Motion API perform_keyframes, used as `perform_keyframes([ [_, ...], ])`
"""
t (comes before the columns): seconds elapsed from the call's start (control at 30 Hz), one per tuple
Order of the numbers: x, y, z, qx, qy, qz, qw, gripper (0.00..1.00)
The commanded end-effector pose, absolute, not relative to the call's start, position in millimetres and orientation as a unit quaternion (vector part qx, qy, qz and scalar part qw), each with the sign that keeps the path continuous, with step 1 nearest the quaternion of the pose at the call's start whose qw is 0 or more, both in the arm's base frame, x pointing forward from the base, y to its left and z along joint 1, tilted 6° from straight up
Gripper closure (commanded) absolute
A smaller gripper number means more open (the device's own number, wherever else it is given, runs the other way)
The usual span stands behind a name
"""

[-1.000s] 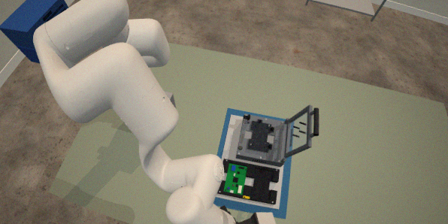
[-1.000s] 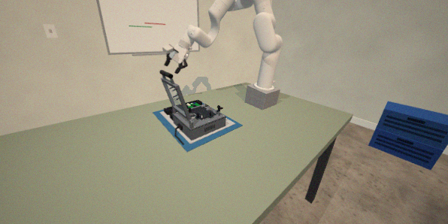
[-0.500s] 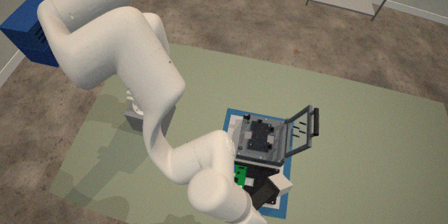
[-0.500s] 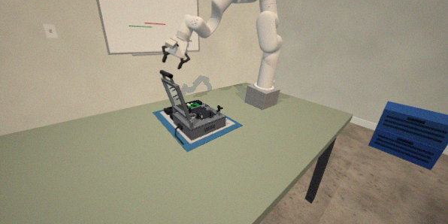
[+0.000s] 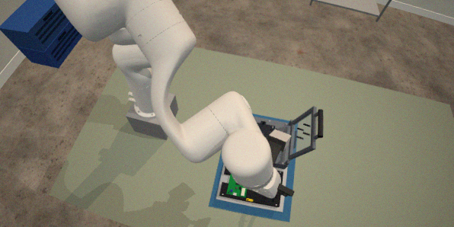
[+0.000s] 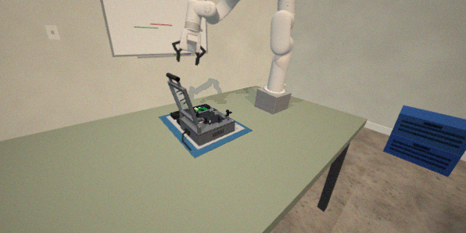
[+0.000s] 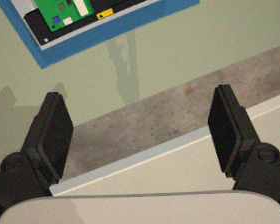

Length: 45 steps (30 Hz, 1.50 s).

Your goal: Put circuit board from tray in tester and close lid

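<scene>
The green circuit board (image 5: 231, 189) (image 6: 203, 109) (image 7: 52, 15) lies face up in one pocket of the black tray (image 5: 263, 199) (image 7: 37, 31); a white block (image 5: 243, 192) (image 7: 82, 6) shows near its end by the yellow label. The grey tester (image 6: 213, 133) stands beside the tray. Its lid (image 5: 314, 132) (image 6: 190, 108) stands open, with the black handle (image 5: 320, 123) (image 6: 173, 77) at the top. My gripper (image 6: 188, 62) (image 7: 139, 106) is open and empty, high above the tray and tester. The arm hides part of both in the top view. The pins cannot be made out.
Tray and tester are on a blue-bordered mat (image 5: 287, 207) (image 6: 195, 152) (image 7: 43, 61) on the green table (image 5: 362, 142) (image 6: 117, 166). A black cable (image 6: 184, 141) hangs from the tester's side. The raised lid stands up at the tester's hinge side. A whiteboard (image 6: 137, 9) is on the wall behind.
</scene>
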<state>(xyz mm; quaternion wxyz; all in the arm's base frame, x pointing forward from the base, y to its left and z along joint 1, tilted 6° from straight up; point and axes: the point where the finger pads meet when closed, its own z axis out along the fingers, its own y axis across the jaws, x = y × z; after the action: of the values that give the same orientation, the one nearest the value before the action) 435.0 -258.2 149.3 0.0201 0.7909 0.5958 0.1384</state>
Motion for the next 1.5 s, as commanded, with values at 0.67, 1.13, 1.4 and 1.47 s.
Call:
perform_keyframes([
  [0.67, 390, -211, 184, 0.707, 0.705, 0.037, -0.035, 0.0],
  [1.13, 390, -211, 184, 0.707, 0.705, 0.037, -0.035, 0.0],
  [1.4, 390, -211, 184, 0.707, 0.705, 0.037, -0.035, 0.0],
  [1.47, 390, -211, 184, 0.707, 0.705, 0.037, -0.035, 0.0],
])
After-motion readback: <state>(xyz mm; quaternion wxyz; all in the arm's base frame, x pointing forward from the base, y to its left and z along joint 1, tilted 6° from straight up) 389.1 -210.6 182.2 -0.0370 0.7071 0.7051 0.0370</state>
